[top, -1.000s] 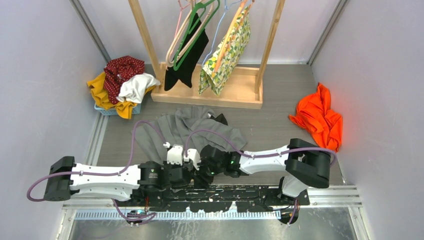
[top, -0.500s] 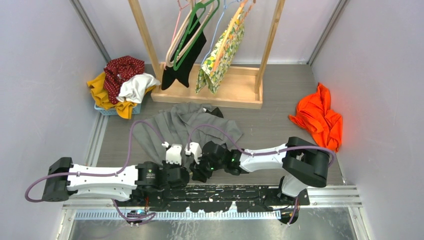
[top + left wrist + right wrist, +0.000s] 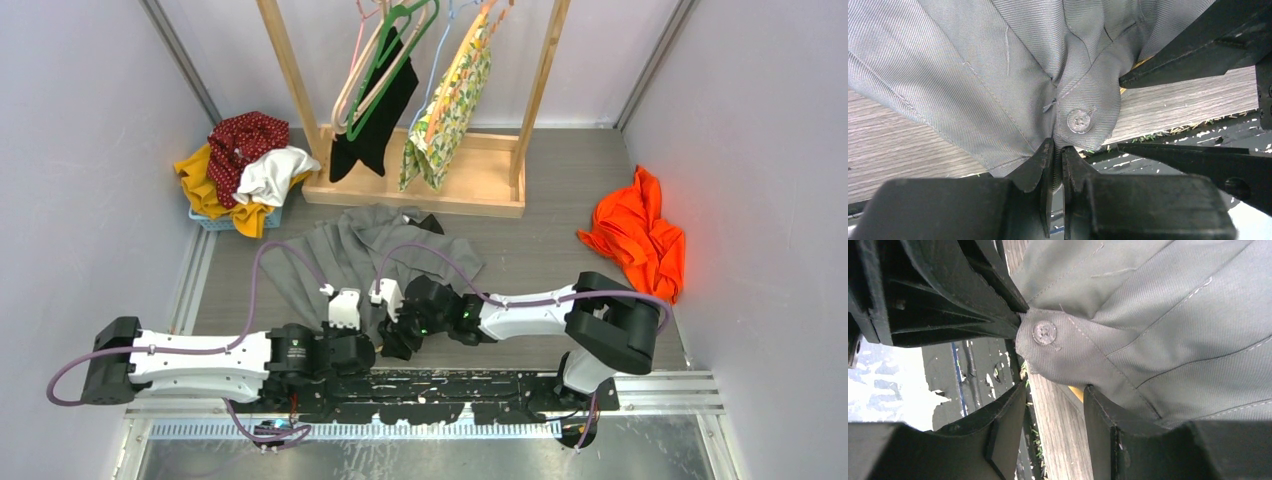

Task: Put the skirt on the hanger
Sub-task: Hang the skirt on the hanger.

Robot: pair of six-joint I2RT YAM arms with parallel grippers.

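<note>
**Spotter:** Grey wood-grain table (image 3: 540, 250) runs under everything you see, with pale walls on both sides. Your grey skirt (image 3: 370, 255) lies crumpled on it at the centre of the top view, just above both wrists.

**Operator:** Where do I have hold of it?

**Spotter:** At its lower edge, on the waistband. Your left gripper (image 3: 1058, 145) has its jaws almost together, pinching the cloth right beside the button (image 3: 1080, 121).

**Operator:** And the right one?

**Spotter:** Your right gripper (image 3: 1055, 400) comes in from the right of the frame and meets the left one tip to tip. Its jaws stand apart and grip nothing. Between them you see bare table and a yellow sliver (image 3: 1075, 392) under the cloth; you cannot tell what that is. One finger (image 3: 1108, 415) lies along the skirt's edge; whether it touches, you cannot tell.

**Operator:** What lies around it?

**Spotter:** At top centre stands the wooden rack (image 3: 480, 185), hung with coloured hangers (image 3: 390, 35), a black garment (image 3: 375, 120) and a floral garment (image 3: 450, 100). At upper left a blue basket (image 3: 212, 221) holds red, white and mustard clothes. At the right an orange cloth (image 3: 635, 240) lies well apart from the skirt.
</note>
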